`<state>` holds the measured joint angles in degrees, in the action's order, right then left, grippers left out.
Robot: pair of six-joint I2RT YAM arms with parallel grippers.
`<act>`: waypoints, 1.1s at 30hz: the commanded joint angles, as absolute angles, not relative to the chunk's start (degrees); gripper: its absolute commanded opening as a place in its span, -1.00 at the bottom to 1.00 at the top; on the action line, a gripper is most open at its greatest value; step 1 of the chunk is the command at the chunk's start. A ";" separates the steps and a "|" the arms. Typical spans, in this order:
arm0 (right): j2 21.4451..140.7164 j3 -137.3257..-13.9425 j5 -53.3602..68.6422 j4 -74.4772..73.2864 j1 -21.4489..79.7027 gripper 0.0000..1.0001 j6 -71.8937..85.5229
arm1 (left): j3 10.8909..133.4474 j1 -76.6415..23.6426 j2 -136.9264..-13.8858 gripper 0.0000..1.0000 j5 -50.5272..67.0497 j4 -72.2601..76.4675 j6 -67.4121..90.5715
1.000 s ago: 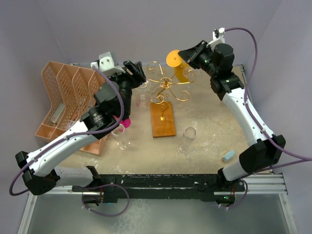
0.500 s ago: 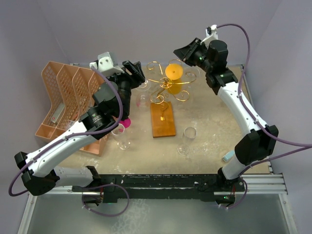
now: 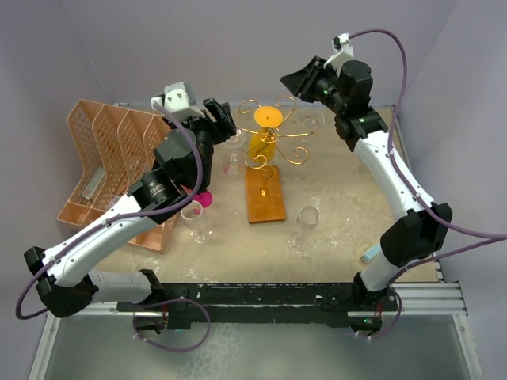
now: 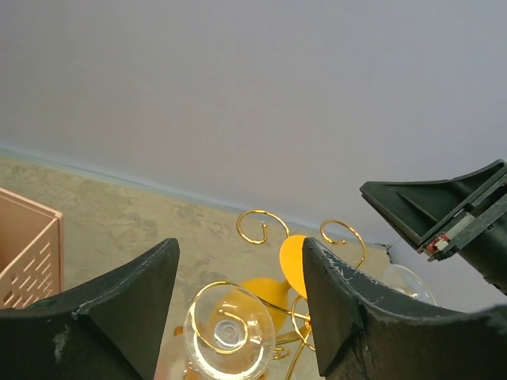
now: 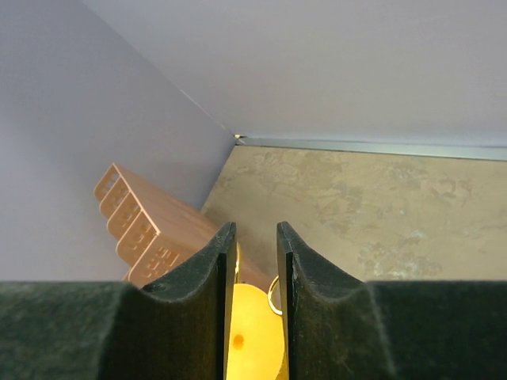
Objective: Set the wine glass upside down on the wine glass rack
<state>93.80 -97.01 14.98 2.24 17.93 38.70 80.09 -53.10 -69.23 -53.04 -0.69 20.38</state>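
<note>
The orange wine glass [image 3: 265, 136] is upside down, foot up and bowl down, among the curled gold arms of the rack [image 3: 265, 198] near the middle post. It rests on the rack. The right hand [image 3: 285, 77] hangs above and behind it, clear of the glass, its fingers a narrow gap apart with nothing between them. The left hand [image 3: 222, 117] is spread wide and empty beside the rack, just over a clear glass [image 4: 228, 332] hanging there. Two more clear glasses stand on the surface [image 3: 348, 198].
</note>
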 commanded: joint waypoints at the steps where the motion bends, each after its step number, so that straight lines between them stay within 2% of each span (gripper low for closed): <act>1: 89.49 -97.51 15.58 2.27 17.84 -0.39 32.01 | 87.07 -50.74 -71.84 0.23 -47.07 -6.87 21.63; 8: 85.97 -97.33 11.92 -0.52 17.93 -0.30 27.68 | 96.89 -43.06 -79.31 0.24 -33.09 -18.18 30.08; 17: 82.31 -95.89 7.53 -3.47 19.93 -0.28 24.42 | 115.46 -40.08 -93.55 0.25 -22.66 -32.69 35.29; 23: 80.64 -95.35 4.40 -5.65 22.05 -0.27 22.18 | 117.19 -37.17 -96.94 0.25 -18.04 -34.59 38.56; 25: 80.30 -94.96 3.83 -5.87 22.90 -0.28 21.50 | 117.02 -35.72 -97.33 0.22 -15.63 -34.96 39.57; 29: 80.74 -95.02 2.14 -7.38 24.97 -0.37 20.14 | 116.63 -34.29 -97.91 0.00 -9.95 -35.08 41.53; 33: 80.77 -94.88 0.99 -8.44 26.86 -0.45 19.57 | 116.58 -34.15 -98.56 -0.08 -8.73 -36.16 42.27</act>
